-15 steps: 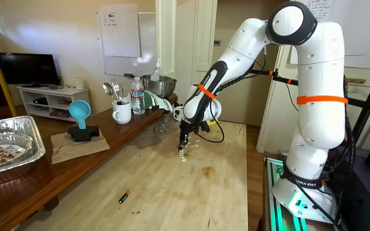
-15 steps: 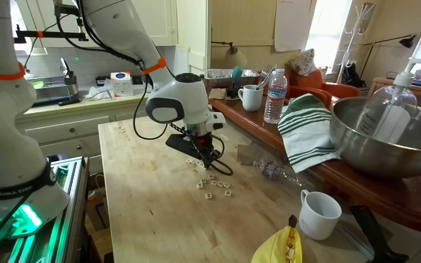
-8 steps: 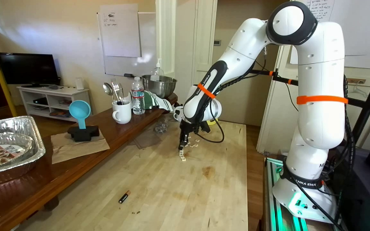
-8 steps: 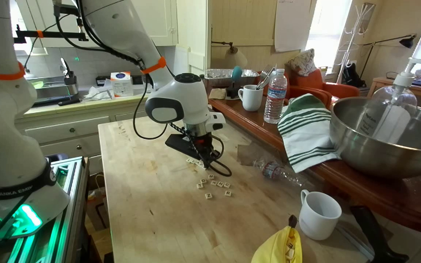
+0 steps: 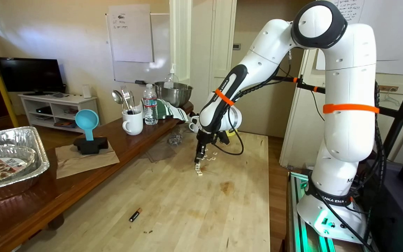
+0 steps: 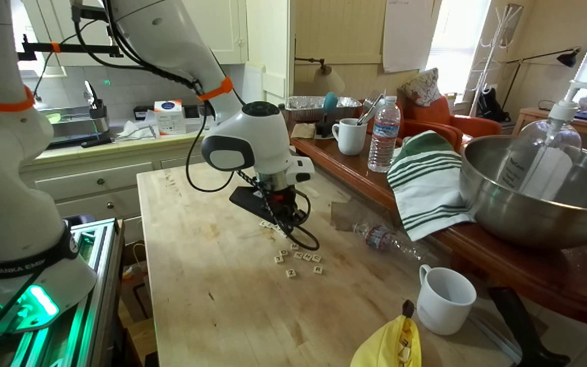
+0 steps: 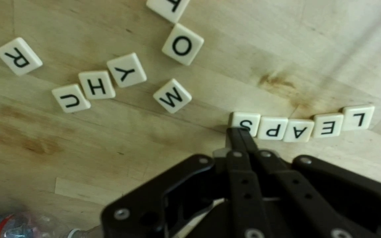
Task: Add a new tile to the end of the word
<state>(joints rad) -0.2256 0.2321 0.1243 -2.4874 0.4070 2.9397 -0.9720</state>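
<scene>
Likely squaring up the S tile at the end of the word with a clenched, empty claw. Next, perhaps lift straight off without dragging it.

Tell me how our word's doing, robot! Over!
Gripper shut at the S tile, contact unclear. Word spells LEAPS. Loose tiles lie apart, likely not in the way.

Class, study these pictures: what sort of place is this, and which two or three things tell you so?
Most likely a home, with a kitchen and a living area close together: drawers, an orange armchair and a television all point that way.
</scene>
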